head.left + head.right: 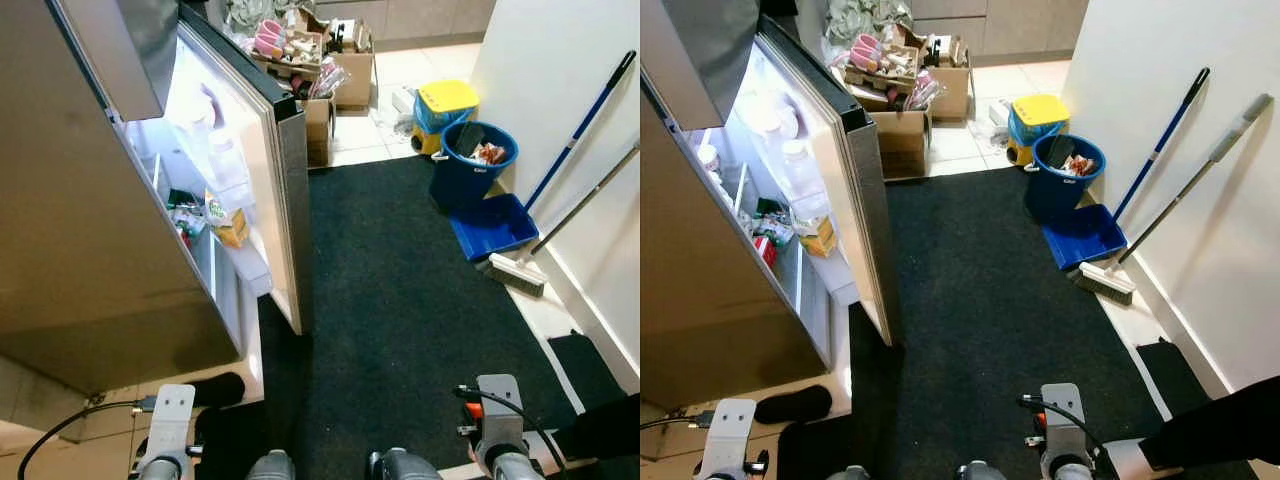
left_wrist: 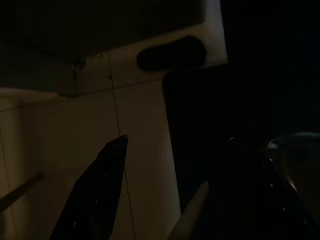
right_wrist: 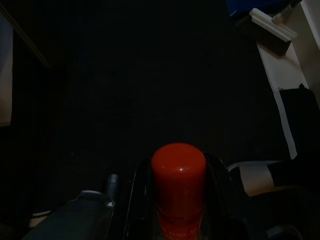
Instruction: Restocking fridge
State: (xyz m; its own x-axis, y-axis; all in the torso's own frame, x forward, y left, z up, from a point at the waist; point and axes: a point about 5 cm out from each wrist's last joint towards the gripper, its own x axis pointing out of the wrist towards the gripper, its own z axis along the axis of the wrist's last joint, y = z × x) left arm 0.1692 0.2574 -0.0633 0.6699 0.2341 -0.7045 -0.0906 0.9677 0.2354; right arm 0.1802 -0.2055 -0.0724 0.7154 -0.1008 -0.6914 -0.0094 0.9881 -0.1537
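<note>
Between the right end effector's point(image 3: 178, 200) fingers sits a clamped red-capped bottle point(image 3: 178, 172).

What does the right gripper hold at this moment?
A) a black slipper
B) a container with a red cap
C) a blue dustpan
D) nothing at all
B: in the right wrist view the right gripper has its two black fingers closed around a container with a red cap, above the dark carpet.
</note>
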